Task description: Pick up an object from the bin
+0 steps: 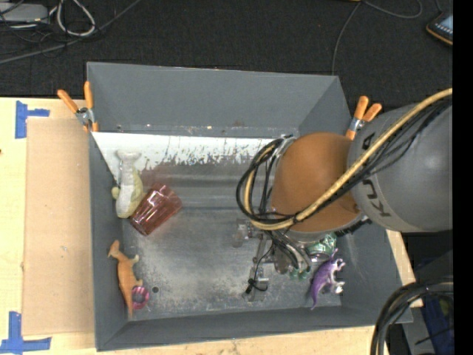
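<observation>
My gripper (260, 271) hangs low over the bin floor, right of the middle and near the front wall, half hidden under the arm's orange cover. Nothing shows in it. A purple toy dinosaur (326, 277) lies just to its right, in the front right corner. A green and white thing (318, 247) lies between the gripper and that dinosaur, partly covered by the arm.
Along the left wall lie a pale toy sea animal, a red translucent cup (157, 210) on its side, an orange toy dinosaur (124, 271) and a small pink thing (140, 294). The arm and its cables cover the bin's right part.
</observation>
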Tool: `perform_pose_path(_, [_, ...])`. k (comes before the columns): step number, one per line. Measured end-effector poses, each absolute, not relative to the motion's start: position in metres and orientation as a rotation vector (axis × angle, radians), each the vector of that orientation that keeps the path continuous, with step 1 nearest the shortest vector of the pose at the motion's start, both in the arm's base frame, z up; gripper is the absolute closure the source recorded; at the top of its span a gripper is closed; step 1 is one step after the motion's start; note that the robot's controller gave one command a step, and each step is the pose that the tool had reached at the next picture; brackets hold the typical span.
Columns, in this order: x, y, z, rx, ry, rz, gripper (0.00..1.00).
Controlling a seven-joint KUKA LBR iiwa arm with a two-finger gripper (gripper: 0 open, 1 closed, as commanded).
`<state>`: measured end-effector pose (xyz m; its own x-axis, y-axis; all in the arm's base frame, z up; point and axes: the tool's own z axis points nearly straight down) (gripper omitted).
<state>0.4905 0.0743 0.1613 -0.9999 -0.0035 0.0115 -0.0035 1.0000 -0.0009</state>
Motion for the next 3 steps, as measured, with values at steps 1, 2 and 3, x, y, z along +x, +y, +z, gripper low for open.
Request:
perform_pose_path(1, [0.492, 0.074, 0.165, 0.0, -3.138, 0.0, 0.0])
perform_pose_path(2, [0.486, 0.034, 0.127, 0.21, -3.13, -0.001, 0.0])
perform_pose_path(3, [0.55, -0.029, 0.1, 0.415, -3.116, 0.001, 0.0])
